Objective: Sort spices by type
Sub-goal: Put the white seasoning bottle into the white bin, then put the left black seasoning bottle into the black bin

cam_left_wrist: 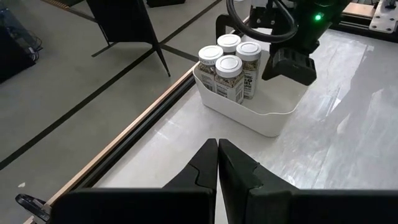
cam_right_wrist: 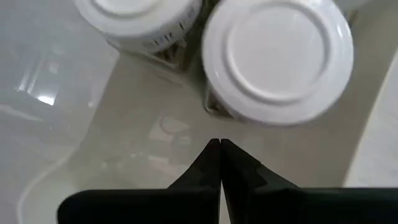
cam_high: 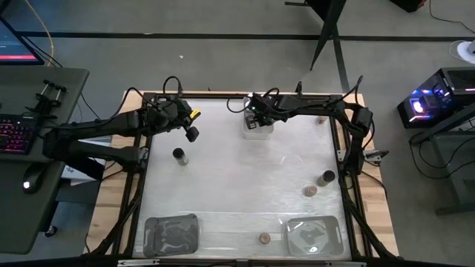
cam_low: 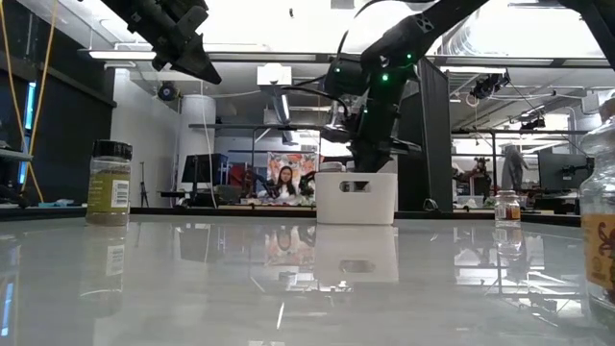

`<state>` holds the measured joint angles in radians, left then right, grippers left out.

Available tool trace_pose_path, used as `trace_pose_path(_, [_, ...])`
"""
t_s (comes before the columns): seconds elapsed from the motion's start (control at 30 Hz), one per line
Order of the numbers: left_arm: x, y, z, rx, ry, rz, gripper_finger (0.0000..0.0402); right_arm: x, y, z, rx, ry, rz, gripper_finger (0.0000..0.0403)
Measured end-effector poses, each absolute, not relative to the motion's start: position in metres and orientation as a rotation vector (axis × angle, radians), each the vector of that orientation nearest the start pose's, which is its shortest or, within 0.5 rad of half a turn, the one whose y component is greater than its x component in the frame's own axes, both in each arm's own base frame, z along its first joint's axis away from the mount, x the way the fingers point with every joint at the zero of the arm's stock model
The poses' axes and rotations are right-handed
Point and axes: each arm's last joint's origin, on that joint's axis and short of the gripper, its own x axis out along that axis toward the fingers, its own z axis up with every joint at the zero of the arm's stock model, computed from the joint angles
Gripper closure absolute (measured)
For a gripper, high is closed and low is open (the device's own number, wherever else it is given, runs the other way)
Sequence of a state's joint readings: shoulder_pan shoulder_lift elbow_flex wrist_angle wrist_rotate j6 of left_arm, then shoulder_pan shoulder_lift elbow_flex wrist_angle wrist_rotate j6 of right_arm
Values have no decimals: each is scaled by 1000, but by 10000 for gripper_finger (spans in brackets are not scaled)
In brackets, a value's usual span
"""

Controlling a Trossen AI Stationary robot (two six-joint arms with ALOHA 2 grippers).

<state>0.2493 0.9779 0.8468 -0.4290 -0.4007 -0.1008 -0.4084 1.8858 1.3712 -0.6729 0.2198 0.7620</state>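
Observation:
A white tray [cam_high: 257, 127] stands at the table's far middle and holds several white-topped spice jars [cam_left_wrist: 229, 65]. My right gripper [cam_right_wrist: 219, 154] is shut and points down into the tray's free corner beside two white lids [cam_right_wrist: 277, 56], touching nothing that shows. My left gripper [cam_left_wrist: 217, 163] is shut and raised above the table [cam_low: 195, 60], left of the tray. A black-topped jar [cam_high: 179, 155] stands on its base below the left gripper. Another black-topped jar [cam_high: 327, 177] and a brown-topped jar [cam_high: 310, 190] stand at the right. A second brown-topped jar [cam_high: 263, 238] stands near the near edge.
Two plastic trays lie at the near edge, a dark grey one at the left [cam_high: 172, 234] and a clear one at the right [cam_high: 314, 234]. The table's middle [cam_high: 245, 178] is bare. A desk with a keyboard [cam_high: 15, 137] stands left of the table. A person [cam_low: 285, 181] sits in the room beyond.

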Motion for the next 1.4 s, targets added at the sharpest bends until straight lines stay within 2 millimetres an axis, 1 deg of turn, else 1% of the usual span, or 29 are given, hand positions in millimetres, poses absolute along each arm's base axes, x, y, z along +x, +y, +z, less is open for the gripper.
trace_pose_path(0.27, [194,61,300,-52,536,661,401,347,-161,199,719,873,-1072,403])
trace_pose_path(0.5, [194,61,300,-52,535,660,401,353,-163,201,745,809,-1030,403])
trace_pose_path(0.63, [194,61,300,-52,536,660,401,351,-161,200,735,850,-1027,403])
trace_pose_path(0.77, [194,61,300,-50,536,659,401,345,-159,201,676,937,-983,403])
trace_pose_path(0.87, [192,60,303,-22,543,647,401,335,-153,218,631,979,-924,403])
trace_pose_path(0.9, [191,60,309,-11,532,643,401,331,-151,228,611,977,-905,403])
trace_pose_path(0.97, [188,59,325,4,495,639,401,320,-147,251,574,951,-874,403])
trace_pose_path(1.07, [181,58,347,27,453,636,401,299,-141,291,537,844,-830,403])
trace_pose_path(1.17, [177,56,357,26,429,612,401,276,-136,326,518,737,-796,403])
trace_pose_path(1.27, [174,52,352,-64,458,519,401,258,-129,348,498,671,-774,403])
trace_pose_path(1.4, [175,37,324,-278,608,302,401,243,-122,362,452,640,-746,403])
